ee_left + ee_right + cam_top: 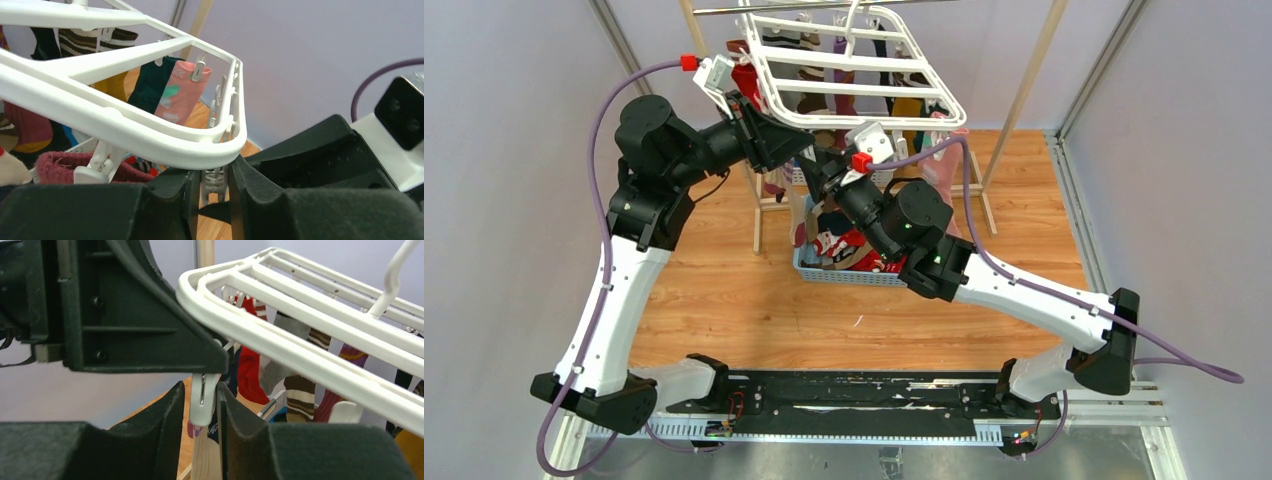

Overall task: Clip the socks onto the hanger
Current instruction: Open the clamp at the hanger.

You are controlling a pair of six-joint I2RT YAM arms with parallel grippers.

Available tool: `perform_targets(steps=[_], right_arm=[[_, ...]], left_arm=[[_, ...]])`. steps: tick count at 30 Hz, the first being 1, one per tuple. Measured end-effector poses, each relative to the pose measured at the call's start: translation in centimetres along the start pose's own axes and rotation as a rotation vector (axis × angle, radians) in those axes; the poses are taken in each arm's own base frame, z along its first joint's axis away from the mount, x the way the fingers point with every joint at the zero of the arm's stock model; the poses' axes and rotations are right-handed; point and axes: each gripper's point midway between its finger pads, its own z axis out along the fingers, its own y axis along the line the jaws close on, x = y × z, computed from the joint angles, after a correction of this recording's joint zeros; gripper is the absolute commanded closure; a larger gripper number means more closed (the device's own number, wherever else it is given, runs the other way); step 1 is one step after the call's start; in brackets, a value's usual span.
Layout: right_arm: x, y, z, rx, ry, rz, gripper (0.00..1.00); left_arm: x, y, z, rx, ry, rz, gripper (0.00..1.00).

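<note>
Seen from the left wrist, the left gripper [215, 176] has its jaws clamped on a white clip [215, 184] that dangles under the rounded near corner of the hanger [125, 125]. Farther along the frame a pink sock [182, 92] hangs clipped. No other view shows that pinch

Only the top view gives the layout: a blue basket [849, 277] of loose socks [839, 245] stands on the wooden tabletop [724, 300] beneath the hanger's near edge, and both arms reach in under that edge

The right wrist view puts the right gripper [201, 395] just below the left one. Its jaws are narrowly apart with the clip's lower end between them, and I cannot tell whether they press it. A red sock [247, 370] hangs behind
</note>
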Motion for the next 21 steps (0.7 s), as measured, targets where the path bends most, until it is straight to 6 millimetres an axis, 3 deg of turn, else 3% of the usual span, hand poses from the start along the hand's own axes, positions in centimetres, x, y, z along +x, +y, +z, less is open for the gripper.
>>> perform_targets(steps=[6,15,18,21], right_arm=[[0.8,0.4,-1.3,-0.035,0.032,0.002,0.49],[4.1,-2.9,-7.4,0.012,0.133,-0.013,0.44],[8.3,-4.6,-8.5,0.068,0.24,-0.018,0.47],[14.4,-6.6,-8.9,0.136,0.393,-0.034,0.5]], left_arm=[[-0.7,0.9,0.1,-0.05,-0.035,-0.002,0.91],[-1.1,0.4,-0.8,-0.074,-0.066,-0.037,0.92],[-1.1,0.3,-0.9,-0.079,-0.071,-0.06,0.92],[-1.0,0.4,-0.9,-0.085,-0.072,-0.075,0.92]])
